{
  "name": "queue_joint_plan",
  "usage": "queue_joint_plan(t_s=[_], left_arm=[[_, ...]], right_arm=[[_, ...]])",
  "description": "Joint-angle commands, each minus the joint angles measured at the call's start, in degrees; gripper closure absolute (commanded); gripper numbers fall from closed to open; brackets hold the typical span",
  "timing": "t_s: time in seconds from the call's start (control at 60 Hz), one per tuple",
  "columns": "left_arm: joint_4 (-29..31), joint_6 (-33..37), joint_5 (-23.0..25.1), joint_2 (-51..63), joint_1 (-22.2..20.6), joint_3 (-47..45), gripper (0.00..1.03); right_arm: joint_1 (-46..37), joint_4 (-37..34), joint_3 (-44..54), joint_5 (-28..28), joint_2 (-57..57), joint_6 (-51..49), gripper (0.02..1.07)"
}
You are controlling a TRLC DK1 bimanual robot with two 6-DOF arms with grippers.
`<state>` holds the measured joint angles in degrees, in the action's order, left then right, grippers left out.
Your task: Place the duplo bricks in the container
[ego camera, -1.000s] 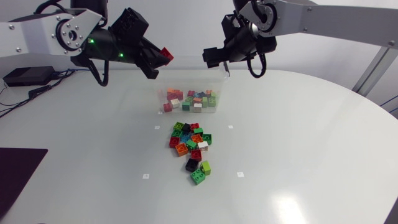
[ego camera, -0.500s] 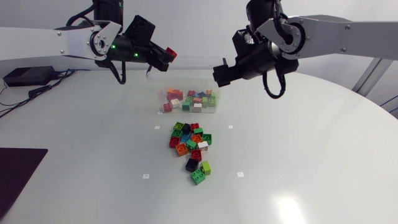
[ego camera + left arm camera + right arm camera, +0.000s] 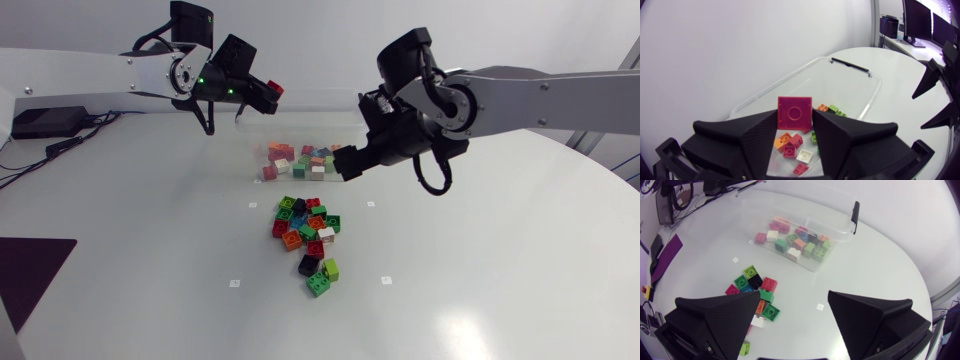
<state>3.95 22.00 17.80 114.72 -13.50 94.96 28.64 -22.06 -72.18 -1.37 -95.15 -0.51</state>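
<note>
My left gripper (image 3: 264, 94) hovers over the back left rim of the clear container (image 3: 300, 122), shut on a red brick (image 3: 273, 88). The left wrist view shows that red brick (image 3: 794, 114) pinched between the fingers, above the container (image 3: 860, 95) and several bricks inside it. My right gripper (image 3: 348, 166) stands open and empty just off the container's right front corner. In the right wrist view it (image 3: 794, 299) hangs above the loose brick pile (image 3: 756, 287), with the container (image 3: 810, 212) farther ahead. The pile (image 3: 308, 235) lies in front of the container.
A black clip (image 3: 855, 211) sits on the container's end wall. A dark mat (image 3: 30, 272) covers the table's front left corner, and a black box with cables (image 3: 45, 121) rests at the far left. Bare table stretches to the right of the pile.
My left gripper has carried the red brick a little lower above the container. My right arm has swung from above the container's right end down to its right front corner.
</note>
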Motion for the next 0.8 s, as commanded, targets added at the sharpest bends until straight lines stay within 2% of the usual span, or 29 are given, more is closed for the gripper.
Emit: queue_joint_plan(t_s=[0.0, 0.067, 0.4, 0.783], left_arm=[[-0.5, -1.7, -0.8, 1.0, 0.0, 2.1, 0.18], [-0.4, -1.8, -1.5, -0.2, 0.1, 1.4, 0.07], [-1.1, -2.7, -1.5, -7.8, 1.1, -3.7, 0.05], [-3.4, -2.1, -1.5, -21.1, 2.1, -15.6, 0.05]], right_arm=[[1.2, 0.3, 1.3, -0.5, -0.7, -0.6, 0.1], [1.9, -1.4, 0.4, -1.5, -2.6, 0.2, 0.1], [3.4, -10.5, -6.6, -2.1, -13.5, 6.5, 0.1], [3.8, -15.9, -13.3, -2.1, -22.4, 10.3, 0.1]])
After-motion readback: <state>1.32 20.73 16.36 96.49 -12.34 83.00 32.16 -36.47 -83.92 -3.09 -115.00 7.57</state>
